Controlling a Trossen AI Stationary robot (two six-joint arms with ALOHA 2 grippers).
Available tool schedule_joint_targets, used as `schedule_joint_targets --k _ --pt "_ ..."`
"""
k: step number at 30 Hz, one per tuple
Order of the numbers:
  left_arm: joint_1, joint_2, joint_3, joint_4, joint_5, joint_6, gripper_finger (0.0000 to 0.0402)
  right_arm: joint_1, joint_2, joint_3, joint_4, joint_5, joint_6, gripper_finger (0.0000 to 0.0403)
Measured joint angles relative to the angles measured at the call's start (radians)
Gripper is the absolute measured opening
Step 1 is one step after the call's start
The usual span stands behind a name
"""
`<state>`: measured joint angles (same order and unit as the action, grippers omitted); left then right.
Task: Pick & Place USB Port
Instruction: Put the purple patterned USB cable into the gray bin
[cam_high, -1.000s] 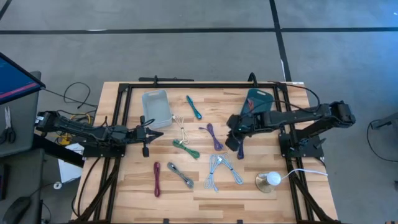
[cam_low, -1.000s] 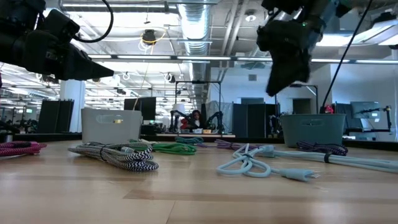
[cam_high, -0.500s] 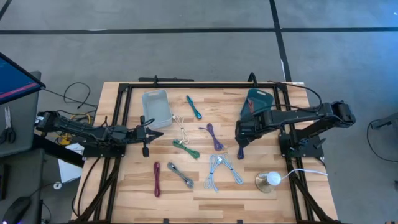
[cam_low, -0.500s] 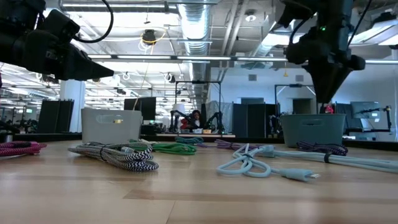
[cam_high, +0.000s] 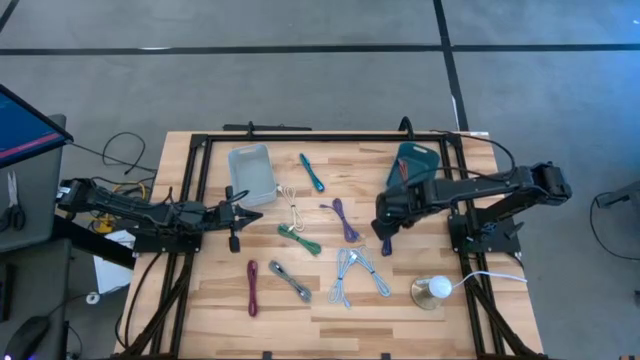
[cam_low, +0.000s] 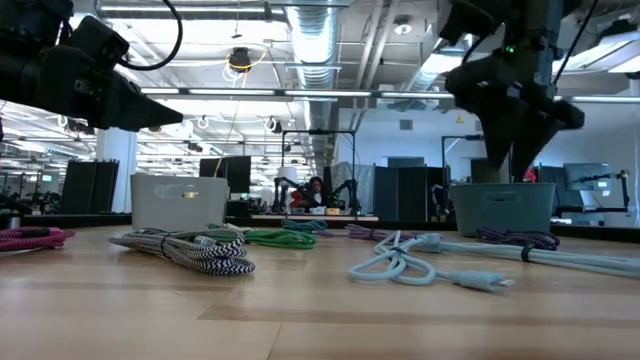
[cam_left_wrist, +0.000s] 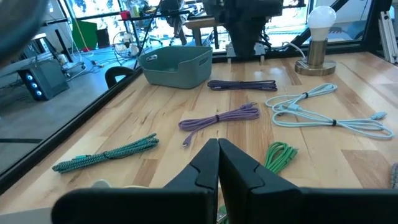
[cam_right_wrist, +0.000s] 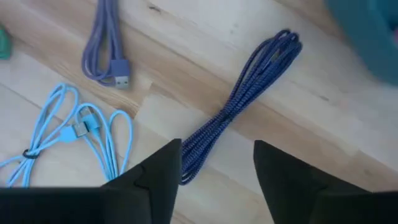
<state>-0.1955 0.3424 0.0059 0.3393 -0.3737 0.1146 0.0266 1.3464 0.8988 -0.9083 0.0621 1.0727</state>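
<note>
1. The blue cable (cam_right_wrist: 242, 102) lies bundled on the table (cam_high: 400, 305), just beside the teal bin (cam_high: 418, 158) and not in it. In the right wrist view it runs up between my right gripper (cam_right_wrist: 217, 165) fingers, which stand wide apart around its near end, holding nothing.

2. My left gripper (cam_left_wrist: 217, 163) hangs over the table's left side, fingers pressed together, empty, well away from the work.

3. What worries me: the bundle is slim and cinched tight only at its middle, so if I close on it off-centre, I may pinch only a few strands and the rest would trail on the lift. Coming down too low could also scrape the fingertips on the wood.

4. The purple cable (cam_right_wrist: 106, 43) and light blue cable (cam_right_wrist: 74, 134) lie near; a sloppy approach might snag one.

5. The surface is pale wooden planks with more cables, a grey bin (cam_high: 251, 172) and a lamp (cam_high: 436, 289). Beyond it is an open workshop with bright ceiling lights.
</note>
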Motion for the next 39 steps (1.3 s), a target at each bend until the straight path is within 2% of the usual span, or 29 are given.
schedule_joint_targets --k 5,15,22,29,34,39 --pt "0.0 0.0 0.0 -0.001 0.0 0.0 0.001 0.013 0.0 -0.084 0.099 0.005 0.029 0.0204" --pt "0.0 0.0 0.0 -0.001 0.0 0.0 0.001 0.02 0.001 -0.195 0.269 0.009 0.04 0.0176" --pt "0.0 0.0 0.0 -0.001 0.0 0.0 0.001 0.025 0.018 -0.268 0.373 -0.019 0.081 0.0176" --pt "0.0 0.0 0.0 -0.001 0.0 0.0 0.001 0.025 0.133 -0.281 0.437 -0.061 0.077 0.0171" --pt "0.0 0.0 0.0 -0.002 0.0 0.0 0.001 0.025 0.191 -0.249 0.399 -0.073 0.018 0.0138" --pt "0.0 0.0 0.0 -0.002 0.0 0.0 0.001 0.025 0.164 -0.214 0.357 -0.063 -0.064 0.0061"
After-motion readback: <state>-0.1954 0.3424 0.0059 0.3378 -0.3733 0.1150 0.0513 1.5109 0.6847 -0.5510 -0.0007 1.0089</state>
